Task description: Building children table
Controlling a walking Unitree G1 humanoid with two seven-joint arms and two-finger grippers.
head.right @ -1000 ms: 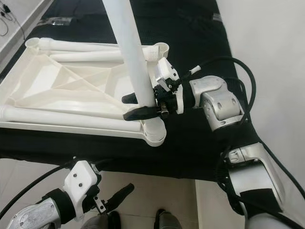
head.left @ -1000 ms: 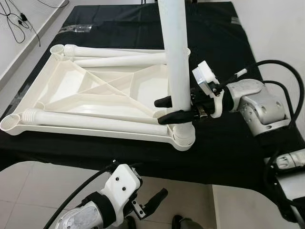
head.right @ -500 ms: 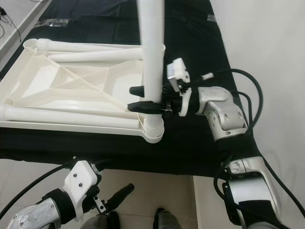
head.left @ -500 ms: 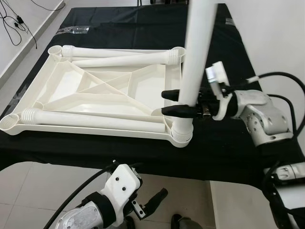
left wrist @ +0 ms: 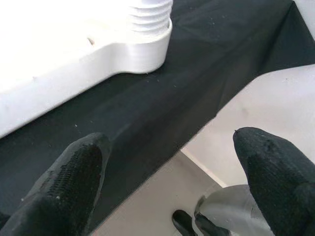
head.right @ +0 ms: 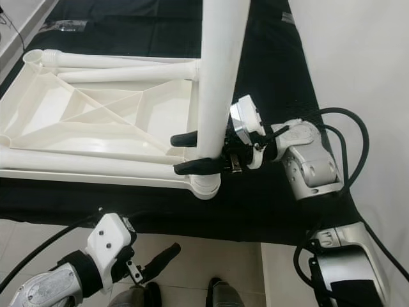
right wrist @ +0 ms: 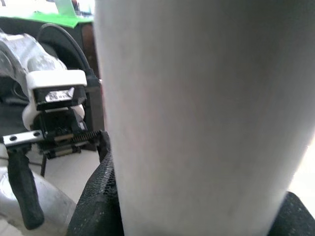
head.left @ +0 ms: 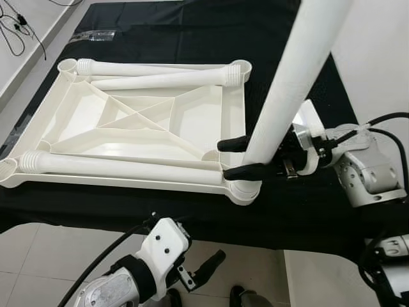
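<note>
Gripping the white table leg [head.left: 291,83] low down, just above its base, the right claw [head.left: 246,158] has one black finger on each side of the tube, and the right wrist view shows the pads pressed to its smooth wall. The leg stands tilted, its foot at the near right corner socket [head.left: 243,190] of the upturned white tabletop [head.left: 137,125], which lies flat on the black-draped bench [head.left: 300,211]. Whether the end is seated in the socket or only resting at its mouth cannot be told.

Judging by its look, the leg is a hollow moulded plastic tube: light, stiff and slick. A long tube held near one end will lever hard against the pads, so the tilt could grow or the tube could twist in the hold. Taking it this low suits steering the end into the socket; a higher hold would steady the top better. The ribbed end of the leg [left wrist: 147,17], seen in the left wrist view, suggests a screw or push fit, so it likely needs squaring up before it goes home.

Three more legs lie loose on the tabletop: two along the far edge [head.left: 153,67] and one along the near edge [head.left: 121,167].

The left claw [head.left: 208,267] is held just beyond the near bench edge, fingers [left wrist: 69,187] spread and holding nothing.
</note>
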